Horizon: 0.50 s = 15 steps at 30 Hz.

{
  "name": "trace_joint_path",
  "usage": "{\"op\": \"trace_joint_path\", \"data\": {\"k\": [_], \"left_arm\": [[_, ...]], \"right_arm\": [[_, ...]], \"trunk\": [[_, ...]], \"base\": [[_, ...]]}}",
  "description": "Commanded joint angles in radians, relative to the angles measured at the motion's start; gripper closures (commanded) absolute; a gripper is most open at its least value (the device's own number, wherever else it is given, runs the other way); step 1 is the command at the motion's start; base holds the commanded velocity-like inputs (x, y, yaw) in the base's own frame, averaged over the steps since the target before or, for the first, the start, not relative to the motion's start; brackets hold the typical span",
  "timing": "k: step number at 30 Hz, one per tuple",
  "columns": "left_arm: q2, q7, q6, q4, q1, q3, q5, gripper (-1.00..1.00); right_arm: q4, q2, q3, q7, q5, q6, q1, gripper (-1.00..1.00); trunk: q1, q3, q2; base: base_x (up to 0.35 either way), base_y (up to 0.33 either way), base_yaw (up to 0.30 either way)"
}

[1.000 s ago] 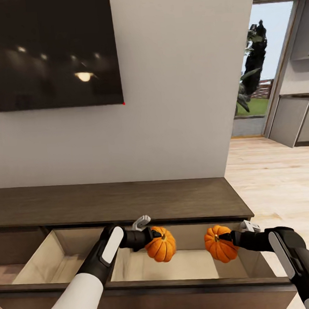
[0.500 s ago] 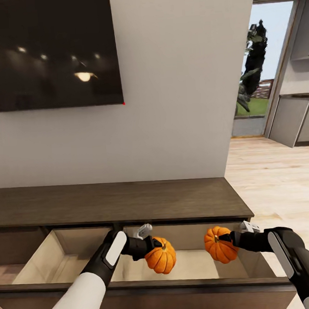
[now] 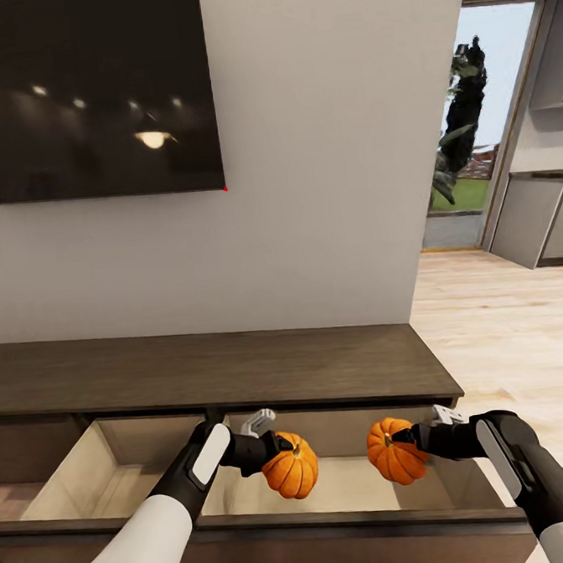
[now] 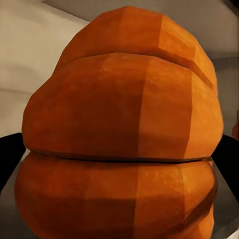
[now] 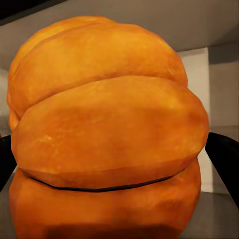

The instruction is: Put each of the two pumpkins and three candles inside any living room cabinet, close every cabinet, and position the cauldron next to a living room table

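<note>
Both pumpkins now sit lower, over the cabinet's (image 3: 237,364) open drawer. The left gripper (image 3: 281,454) clamps the left pumpkin (image 3: 291,471); the right gripper (image 3: 407,442) clamps the right pumpkin (image 3: 394,455).

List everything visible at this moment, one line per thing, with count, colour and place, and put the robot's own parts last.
pumpkins: 2, orange, one in the left claw, one in the right claw, both over the open drawer
cabinet: 1, dark brown, low along the wall
open drawers: 2, pale beige inside, one left, one under the pumpkins
screen: 1, black, on the wall above the cabinet
wall: 1, light grey, behind the cabinet
floor: pale wood, right of the cabinet
doorway: 1, far right, tree and grass outside
left claw: 1, black, shut on its pumpkin
right claw: 1, black, shut on its pumpkin
</note>
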Motion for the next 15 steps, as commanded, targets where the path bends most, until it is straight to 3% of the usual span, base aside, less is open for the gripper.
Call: {"op": "trace_joint_path", "data": {"k": [1, 10, 15], "left_arm": [[0.0, 0.003, 0.002, -0.002, 0.0, -0.001, 0.005, 1.0], [0.0, 0.002, 0.002, 0.001, -0.001, -0.001, 0.005, 1.0], [-0.004, 0.003, 0.003, 0.006, 0.0, -0.008, 0.003, 1.0]], "right_arm": [[0.005, 0.0, 0.006, 0.004, 0.0, 0.005, -0.001, 1.0], [0.021, 0.0, 0.019, 0.004, 0.001, 0.005, -0.002, 1.0], [0.025, 0.004, 0.024, 0.003, 0.001, 0.005, -0.002, 1.0]], "trunk": [[0.0, -0.001, 0.0], [0.0, -0.001, 0.0], [0.0, -0.001, 0.0]], "base": [[0.19, 0.0, 0.0], [0.291, 0.0, 0.0], [0.112, 0.0, 0.0]]}}
